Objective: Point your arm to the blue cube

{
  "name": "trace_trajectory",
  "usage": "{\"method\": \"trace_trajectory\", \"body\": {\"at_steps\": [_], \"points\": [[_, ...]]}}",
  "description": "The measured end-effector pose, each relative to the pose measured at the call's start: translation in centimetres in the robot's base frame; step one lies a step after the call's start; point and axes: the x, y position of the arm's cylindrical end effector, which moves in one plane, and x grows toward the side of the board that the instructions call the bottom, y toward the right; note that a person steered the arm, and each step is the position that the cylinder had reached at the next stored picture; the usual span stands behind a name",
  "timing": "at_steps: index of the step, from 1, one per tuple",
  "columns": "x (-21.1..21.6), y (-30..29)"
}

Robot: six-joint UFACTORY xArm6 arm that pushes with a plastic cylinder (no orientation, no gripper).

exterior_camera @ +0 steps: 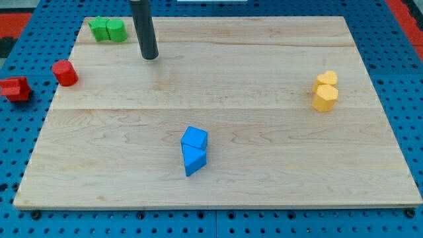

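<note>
A blue cube (195,138) sits on the wooden board (264,86) a little left of centre, towards the view's bottom. A blue wedge-shaped block (193,159) touches it just below. My tip (150,57) rests on the board near the view's top left, well above and left of the blue cube, with a wide gap between them.
Two green blocks (108,30) sit together at the board's top-left corner, just left of the rod. A red cylinder (65,73) stands at the left edge and a red block (14,88) lies off the board. Two yellow blocks (325,90) touch at the right.
</note>
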Motion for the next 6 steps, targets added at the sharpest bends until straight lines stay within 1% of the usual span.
{"method": "trace_trajectory", "body": {"at_steps": [2,3,4,5,6], "points": [[0.5,0.5],[4.7,4.4],[11.7,8.3],[13.9,11.4],[15.7,12.0]]}}
